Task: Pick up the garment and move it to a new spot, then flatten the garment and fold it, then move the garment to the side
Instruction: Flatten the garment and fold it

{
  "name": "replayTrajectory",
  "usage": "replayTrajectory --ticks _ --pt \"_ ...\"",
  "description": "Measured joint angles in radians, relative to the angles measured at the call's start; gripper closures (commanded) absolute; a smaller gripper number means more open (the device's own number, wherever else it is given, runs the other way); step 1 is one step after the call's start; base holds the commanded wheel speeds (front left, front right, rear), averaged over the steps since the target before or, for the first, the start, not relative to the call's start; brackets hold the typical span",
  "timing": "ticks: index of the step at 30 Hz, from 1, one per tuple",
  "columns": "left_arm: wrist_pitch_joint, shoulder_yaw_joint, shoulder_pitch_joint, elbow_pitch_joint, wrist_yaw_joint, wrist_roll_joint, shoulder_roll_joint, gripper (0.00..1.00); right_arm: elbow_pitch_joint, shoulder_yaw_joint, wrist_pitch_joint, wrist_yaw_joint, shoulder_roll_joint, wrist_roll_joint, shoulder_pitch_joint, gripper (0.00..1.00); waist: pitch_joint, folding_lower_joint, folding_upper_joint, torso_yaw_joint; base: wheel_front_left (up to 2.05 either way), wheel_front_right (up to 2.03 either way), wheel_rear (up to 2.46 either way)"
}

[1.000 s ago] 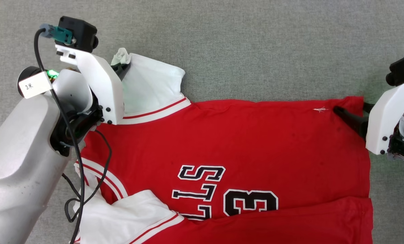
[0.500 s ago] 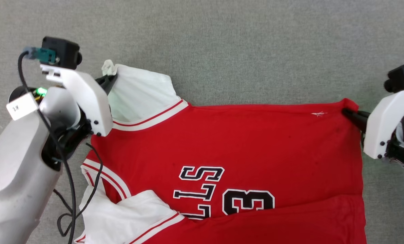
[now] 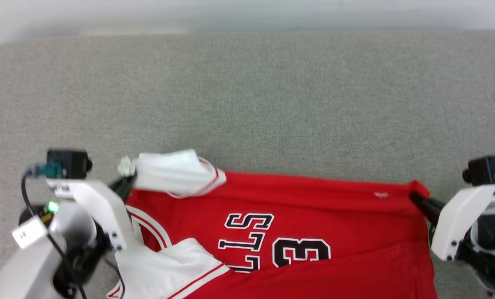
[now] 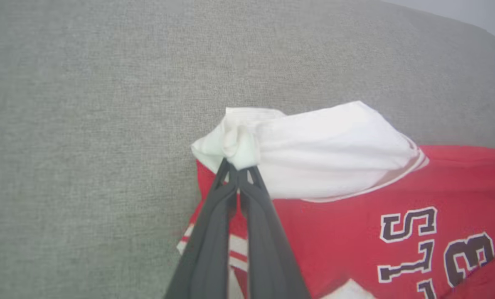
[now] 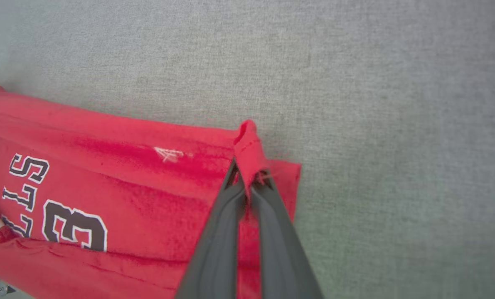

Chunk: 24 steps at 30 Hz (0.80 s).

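Note:
The garment (image 3: 289, 211), a red jersey T-shirt with white sleeves, striped trim and black letters with a "3", lies on the grey surface with its far half lifted and folding toward me. My left gripper (image 3: 126, 181) is shut on the bunched white sleeve (image 4: 313, 149), pinched at its tip (image 4: 239, 151). On the other side, my right gripper (image 3: 417, 197) is shut on the red hem corner (image 5: 247, 145). The near part of the jersey, with a second white sleeve (image 3: 168, 265), rests flat and runs out of the bottom edge.
Grey fabric-covered surface (image 3: 272, 95) stretches wide beyond the jersey up to its far edge, where a pale wall or floor (image 3: 247, 12) begins. Bare surface also lies to the left and right of the garment.
Both grippers have drawn the far edge of the jersey toward me, folding it over the lettering. The head camera has tilted, so the surface's far edge shows now.

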Motion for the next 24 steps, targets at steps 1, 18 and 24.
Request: replayTrajectory --ticks 1,18,24 --pt "-0.007 0.000 0.033 -0.010 0.008 -0.006 -0.001 1.00 0.000 -0.004 -0.010 0.000 0.007 -0.004 0.021 1.00 -0.010 0.0000 0.0000 0.002 0.00 0.00 0.00" --pt "-0.060 0.016 0.436 -0.140 0.126 -0.106 -0.018 1.00 0.044 -0.081 -0.120 0.000 0.094 -0.006 0.246 1.00 -0.094 -0.0001 0.0000 0.017 0.00 0.00 0.00" --pt "-0.060 -0.007 0.437 -0.085 0.101 -0.122 -0.057 1.00 0.073 -0.087 -0.164 0.000 0.126 -0.011 0.262 1.00 -0.095 -0.0001 0.0000 0.017 0.00 0.00 0.00"
